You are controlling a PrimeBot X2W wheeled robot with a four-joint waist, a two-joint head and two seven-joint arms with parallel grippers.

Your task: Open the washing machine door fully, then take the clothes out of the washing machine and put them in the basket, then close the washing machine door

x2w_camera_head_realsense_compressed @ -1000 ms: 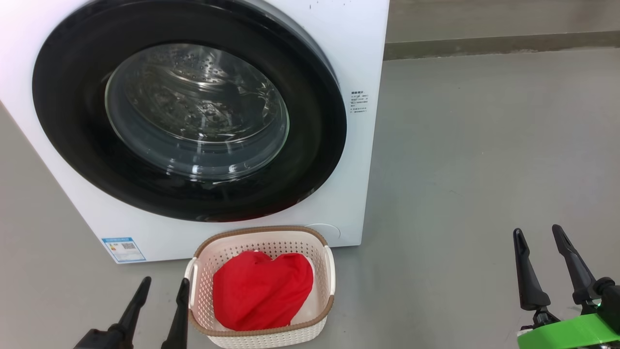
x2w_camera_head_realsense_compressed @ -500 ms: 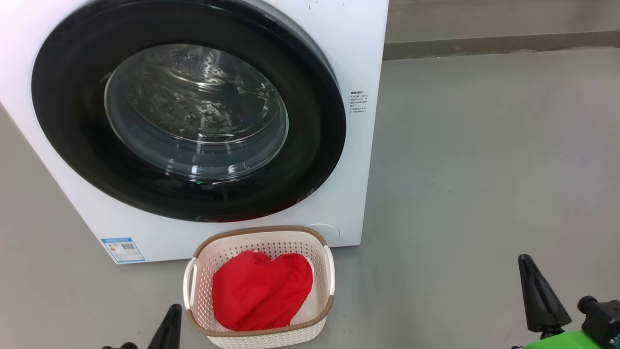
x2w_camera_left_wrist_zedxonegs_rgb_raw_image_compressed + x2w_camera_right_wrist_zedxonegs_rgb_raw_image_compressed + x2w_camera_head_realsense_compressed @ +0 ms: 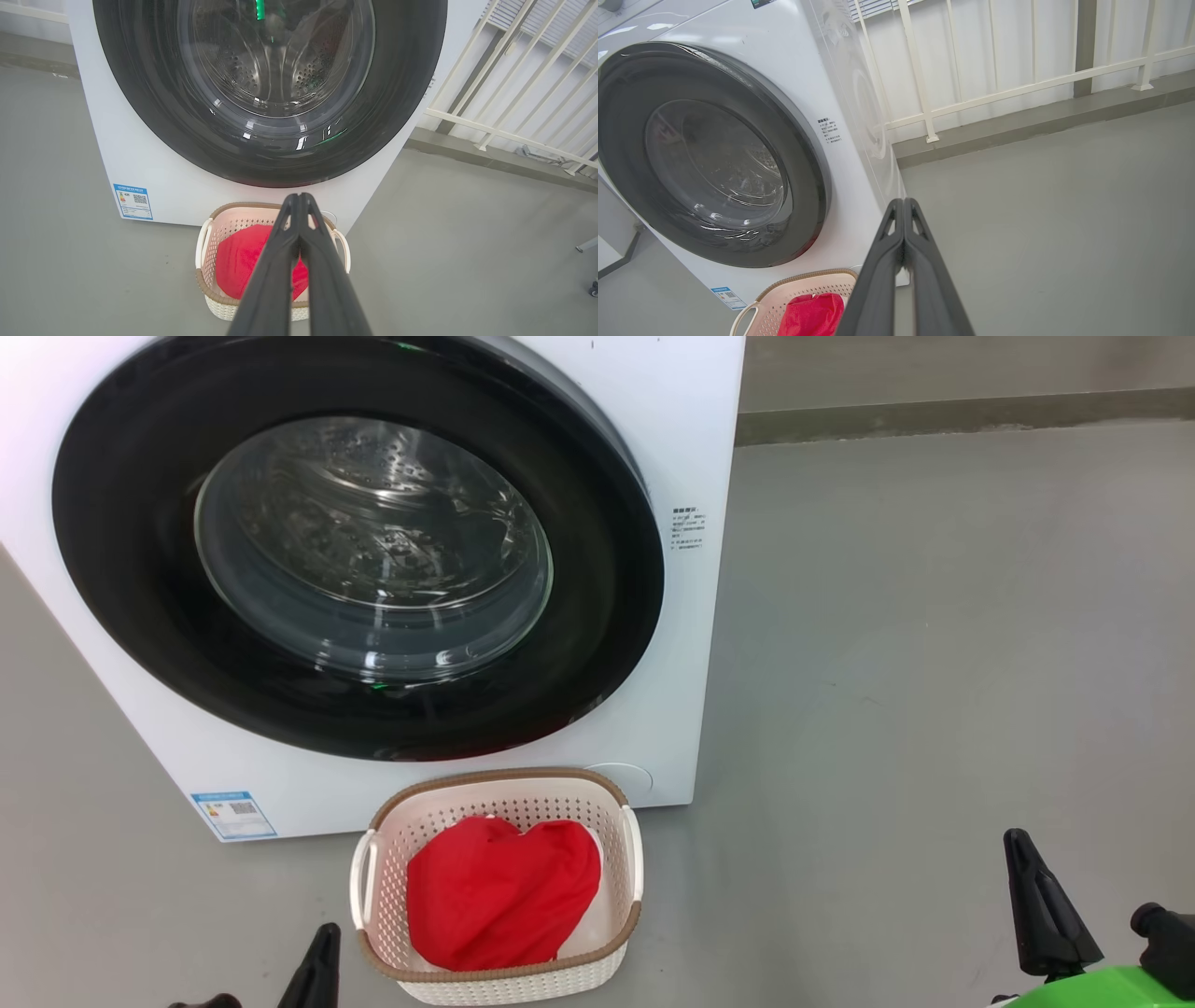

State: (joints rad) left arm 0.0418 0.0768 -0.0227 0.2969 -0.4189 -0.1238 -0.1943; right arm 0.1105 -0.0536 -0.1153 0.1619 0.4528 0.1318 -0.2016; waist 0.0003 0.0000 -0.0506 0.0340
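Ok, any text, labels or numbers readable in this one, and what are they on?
Blue label, lower corner of the washing machine front: QR code and print, too small to read.
Small black print block, machine front beside the door: too small to read.
Nothing can be quoted.

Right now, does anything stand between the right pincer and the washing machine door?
Nothing visible does. Bare floor lies between the right pincer and the washing machine door; the basket holding the clothes sits beneath the door, off to that pincer's left.
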